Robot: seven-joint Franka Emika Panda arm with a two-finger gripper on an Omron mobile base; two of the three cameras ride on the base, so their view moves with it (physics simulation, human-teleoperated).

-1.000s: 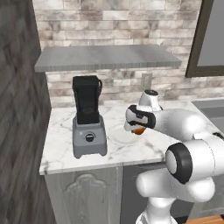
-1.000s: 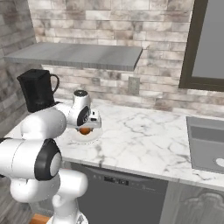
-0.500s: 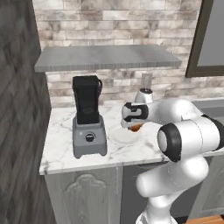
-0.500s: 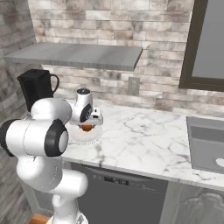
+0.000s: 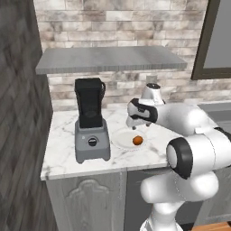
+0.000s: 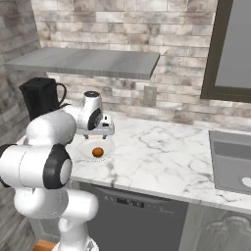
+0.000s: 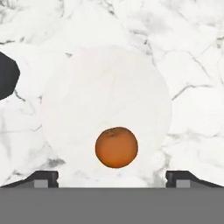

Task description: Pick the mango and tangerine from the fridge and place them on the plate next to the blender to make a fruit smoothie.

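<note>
A small orange tangerine [image 7: 116,147] lies on the round white plate [image 7: 107,96], near the plate's rim. The plate [image 5: 120,138] sits on the marble counter just right of the blender [image 5: 91,119], a grey base under a black jar. My gripper [image 5: 134,125] hangs a little above the tangerine [image 5: 138,140] with its jaws wide apart and nothing between them. From the right base view the gripper [image 6: 101,132] stands over the tangerine [image 6: 98,152] and plate [image 6: 107,146], with the blender [image 6: 41,98] behind my arm. Both fingertips [image 7: 43,177] show far apart. The mango and fridge are out of view.
A grey shelf [image 5: 108,58] runs along the brick wall above the counter. A dark tall panel [image 5: 18,117] bounds the counter on the left. A sink [image 6: 233,164] is set in the counter far right. A wall outlet [image 6: 150,95] is behind.
The gripper has opened and let go of the tangerine, which now rests on the plate. The hand has lifted slightly above it.
</note>
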